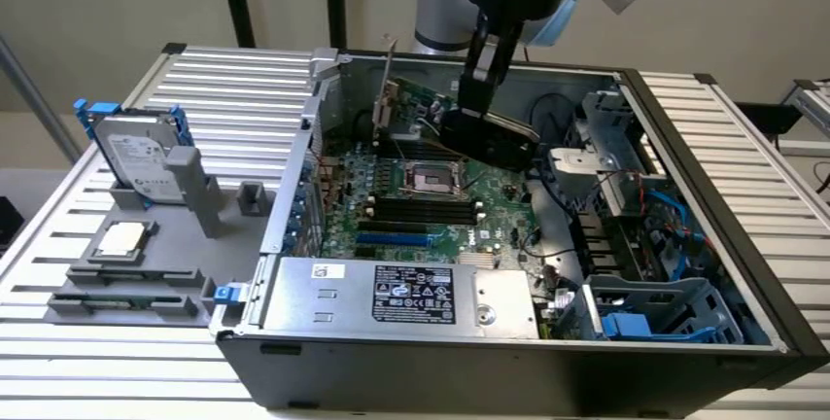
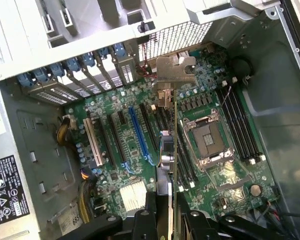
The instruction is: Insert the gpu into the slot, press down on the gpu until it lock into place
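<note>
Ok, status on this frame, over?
Status: gripper shut on the gpu; gpu above the motherboard, not seated; slot empty, nothing across it.

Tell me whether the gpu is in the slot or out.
Out: the pincer holds the gpu aloft, clear of the bare blue slot.

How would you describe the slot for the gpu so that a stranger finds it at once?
Look inside the open computer case, at the green motherboard on its floor. Among the long parallel connectors there lies the slot: it is the only blue one, while its neighbours are black and one is white.
</note>
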Robot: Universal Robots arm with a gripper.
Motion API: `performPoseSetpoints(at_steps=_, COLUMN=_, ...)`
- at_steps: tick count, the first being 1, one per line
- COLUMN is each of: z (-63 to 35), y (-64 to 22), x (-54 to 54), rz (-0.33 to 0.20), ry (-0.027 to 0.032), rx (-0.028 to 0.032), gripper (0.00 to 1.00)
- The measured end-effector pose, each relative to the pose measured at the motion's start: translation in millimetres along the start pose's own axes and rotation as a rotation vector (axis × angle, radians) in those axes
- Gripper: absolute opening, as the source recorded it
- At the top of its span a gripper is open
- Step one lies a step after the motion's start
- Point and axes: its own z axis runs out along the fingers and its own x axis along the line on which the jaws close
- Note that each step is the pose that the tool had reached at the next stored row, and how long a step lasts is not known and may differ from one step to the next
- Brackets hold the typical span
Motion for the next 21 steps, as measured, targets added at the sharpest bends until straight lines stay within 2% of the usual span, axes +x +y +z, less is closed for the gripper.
performPoseSetpoints(at_steps=4, z=1.2, y=-0.2, x=0.1, rz=-0.073, ry=0.0034, rx=0.0040, gripper=0.26)
performPoseSetpoints(at_steps=12, z=7.7, y=-0.4, x=0.5, rz=-0.195, ry=0.0062, rx=0.0184, gripper=0.26)
performPoseSetpoints(at_steps=16, z=12.2, y=2.5, x=2.0, rz=-0.220, ry=0.0036, rx=0.0302, gripper=0.26)
performPoseSetpoints(at_steps=21, z=18.2, y=11.7, x=6.5, rz=-0.225, ry=-0.0026, rx=0.0491, gripper=0.26)
